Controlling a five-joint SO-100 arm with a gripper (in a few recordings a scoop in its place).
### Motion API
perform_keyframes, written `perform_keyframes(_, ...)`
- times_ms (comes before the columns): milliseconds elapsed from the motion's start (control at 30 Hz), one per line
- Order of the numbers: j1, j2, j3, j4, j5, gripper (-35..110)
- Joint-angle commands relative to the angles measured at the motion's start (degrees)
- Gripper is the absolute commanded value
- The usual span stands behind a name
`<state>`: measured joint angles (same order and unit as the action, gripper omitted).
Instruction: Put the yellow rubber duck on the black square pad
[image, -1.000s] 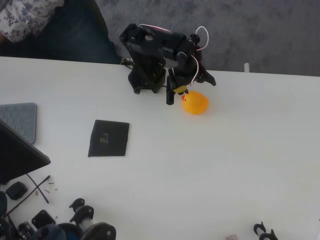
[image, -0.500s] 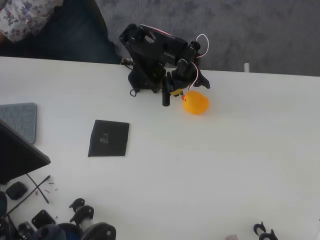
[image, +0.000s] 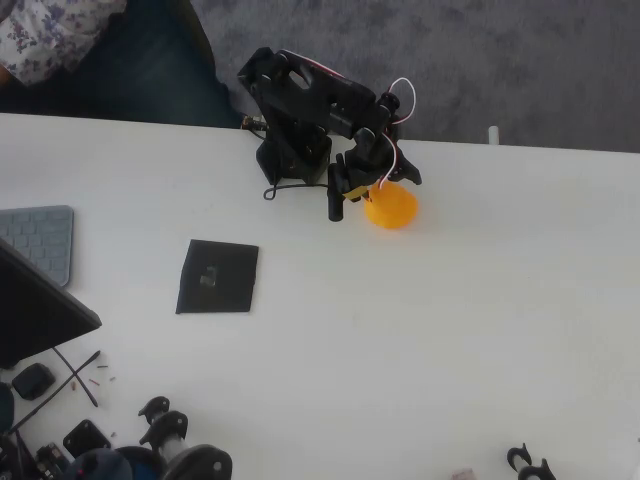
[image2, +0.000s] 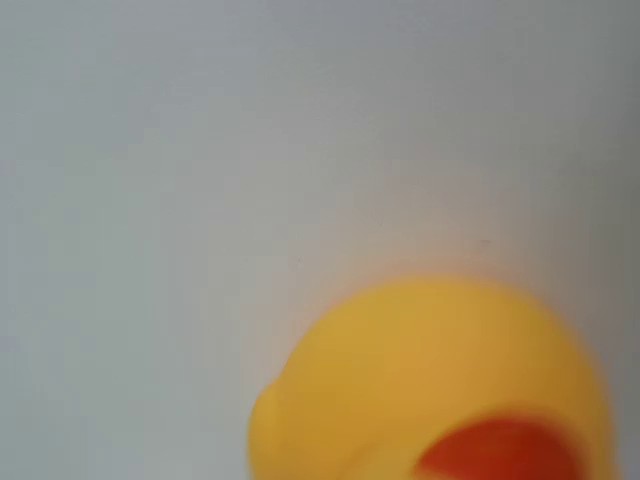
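Note:
The yellow rubber duck (image: 392, 208) sits on the white table near its far edge, to the right of the black arm's base. My gripper (image: 372, 190) hangs over the duck's upper left side and covers part of it; its jaws look spread, one dark finger (image: 337, 203) left of the duck and the other above it. In the wrist view the duck (image2: 430, 385) is large and blurred at the bottom, its orange-red beak (image2: 500, 450) at the lower edge. The black square pad (image: 217, 276) lies flat well to the left and nearer the front, with nothing on it.
A grey keyboard (image: 42, 240) and a dark laptop corner (image: 35, 310) sit at the left edge. Small black parts and cables (image: 120, 450) clutter the front left corner. A person (image: 70, 40) sits behind the table at top left. Bare white table (image: 450, 330) lies between duck and pad.
The gripper has swung down and closer over the duck, now hiding its beak side. Duck and pad have stayed in place.

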<state>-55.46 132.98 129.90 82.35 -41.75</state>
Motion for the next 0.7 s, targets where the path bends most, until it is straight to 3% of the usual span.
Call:
perform_keyframes(0,-0.3,0.1,0.4,0.4,-0.7,42)
perform_keyframes(667,-0.3,-10.6,0.2,0.4,-3.2,42)
